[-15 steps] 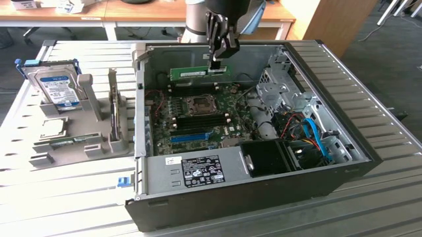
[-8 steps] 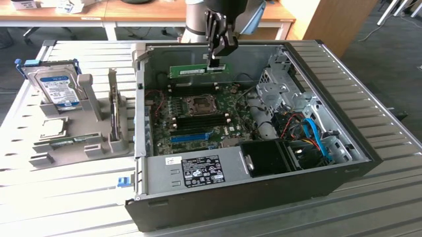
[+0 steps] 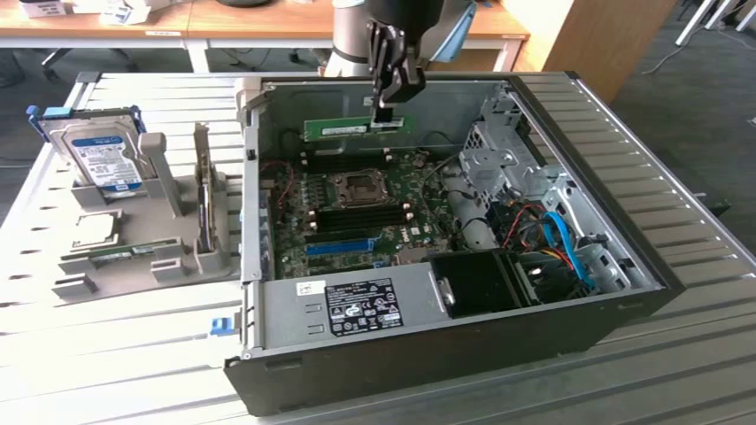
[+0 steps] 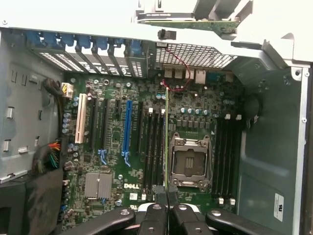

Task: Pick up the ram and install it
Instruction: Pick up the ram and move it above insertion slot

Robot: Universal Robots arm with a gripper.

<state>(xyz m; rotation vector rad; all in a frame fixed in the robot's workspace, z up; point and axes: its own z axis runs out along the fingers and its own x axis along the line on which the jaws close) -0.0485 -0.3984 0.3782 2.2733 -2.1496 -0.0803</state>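
My pincer (image 3: 385, 110) pinched the ram (image 3: 349, 127) near one end, edge-down above the open computer case (image 3: 614, 230), lined up with the memory slots (image 4: 154, 147) for straight seating.

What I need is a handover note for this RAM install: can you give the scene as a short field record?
gripper: gripper shut on the ram
ram: green ram held by its upper edge over the motherboard, not seated in a slot
case: computer case lying open on the table
CPU socket: CPU socket bare, black memory slots beside it
hard drive: hard drive upright in the grey holder, outside the case at the exterior view's left
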